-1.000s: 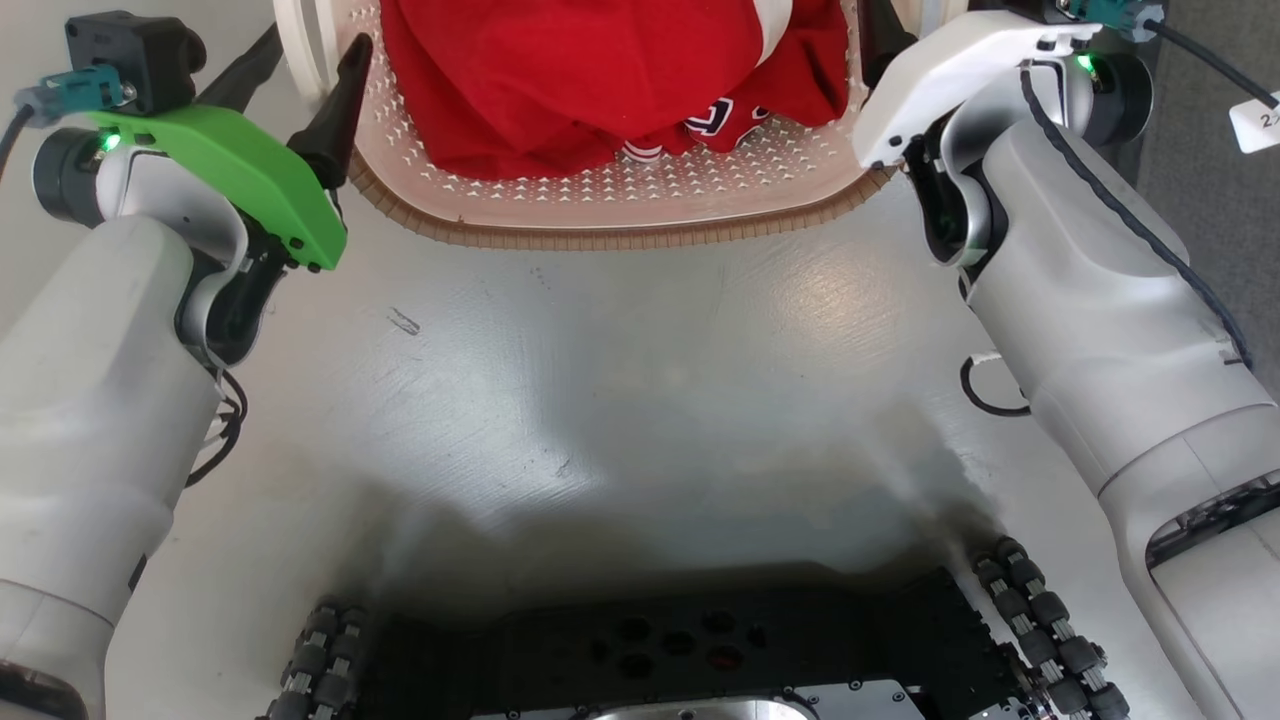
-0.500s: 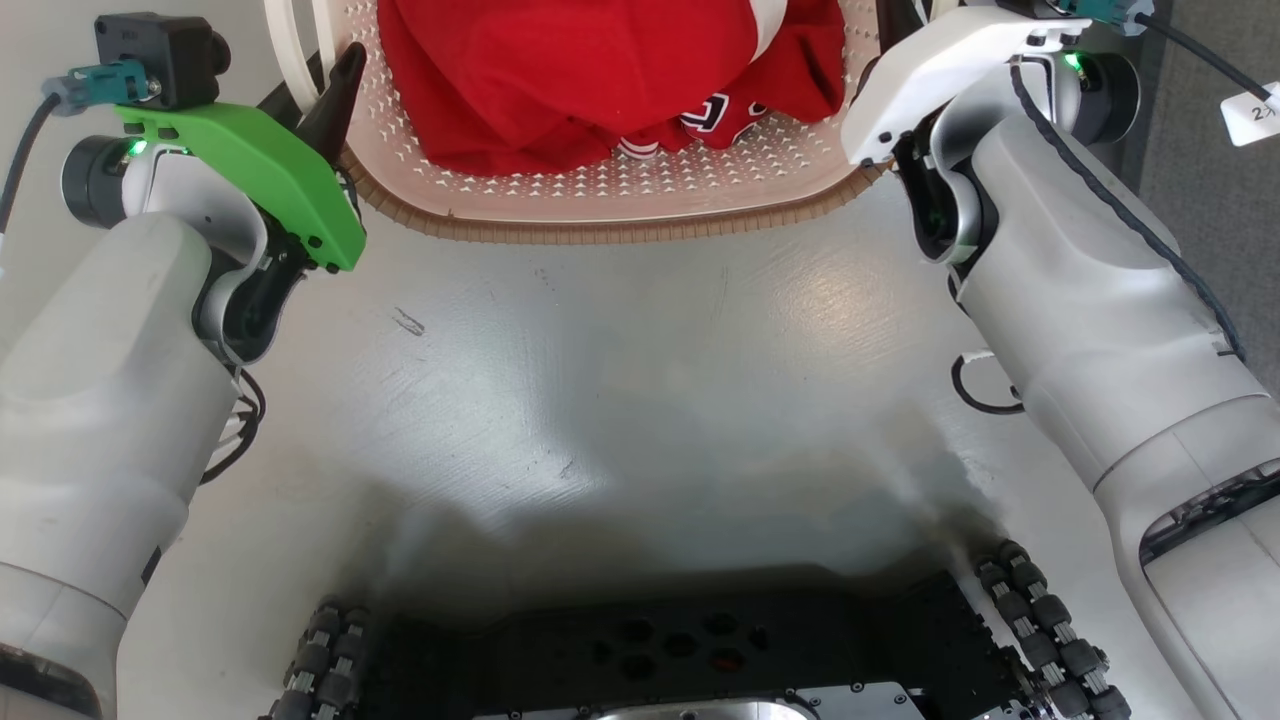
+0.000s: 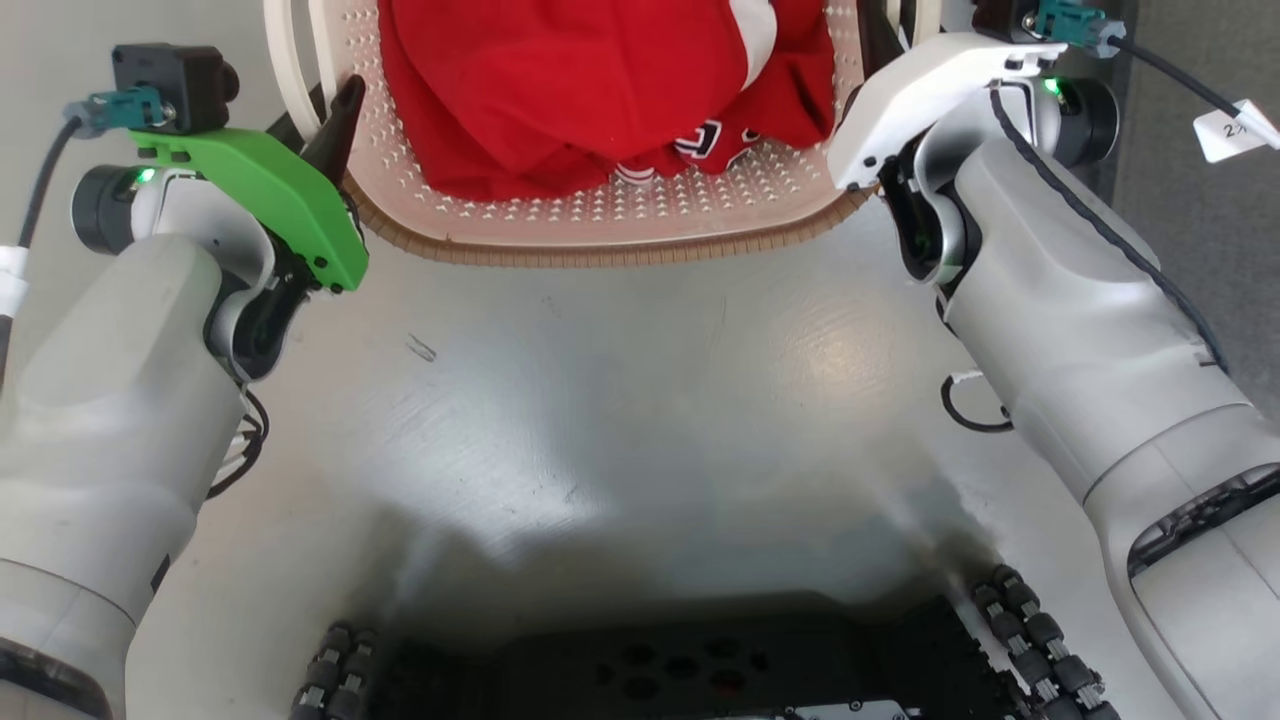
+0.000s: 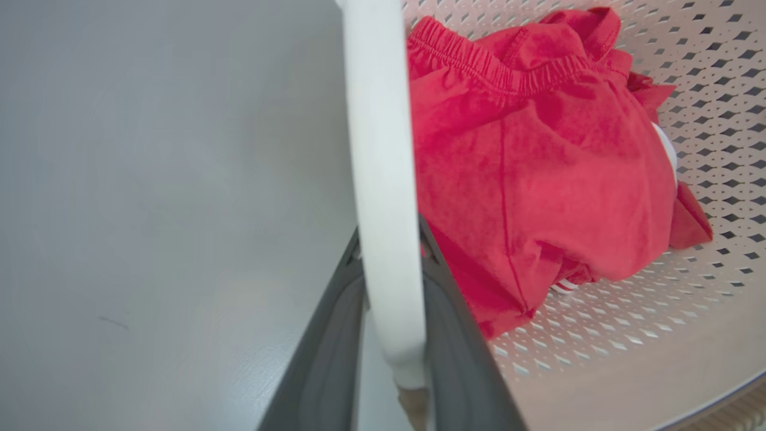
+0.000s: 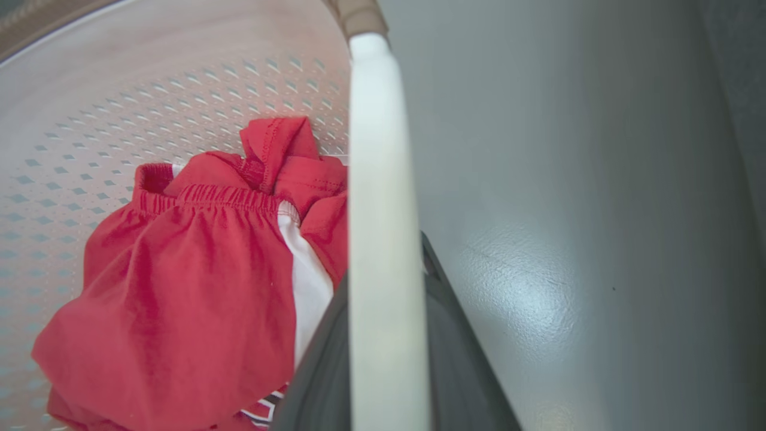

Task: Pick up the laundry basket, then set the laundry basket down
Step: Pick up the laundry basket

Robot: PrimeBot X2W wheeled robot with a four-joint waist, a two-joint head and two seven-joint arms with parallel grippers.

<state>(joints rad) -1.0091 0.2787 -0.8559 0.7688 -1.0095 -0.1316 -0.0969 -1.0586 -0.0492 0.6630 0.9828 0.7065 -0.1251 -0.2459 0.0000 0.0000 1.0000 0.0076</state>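
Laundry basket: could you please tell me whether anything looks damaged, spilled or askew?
Nothing stands out: the laundry basket looks intact, the red clothes lie inside it, and both handles sit between the jaws.

Down on the floor [image 3: 640,400]: a smooth, pale grey painted surface, glossy, with a broad bright sheen to the left of centre. One small dark scuff mark [image 3: 422,347] sits left of centre. At the bottom edge stands the robot's own black wheeled base [image 3: 680,675], roller wheels [image 3: 1040,630] at its corners, throwing a soft dark shadow onto the grey ahead of it. Far right, a darker, matte grey strip [image 3: 1240,280] runs beside the glossy part. At the top is the laundry basket [image 3: 600,258]; whether its bottom touches the floor cannot be told.
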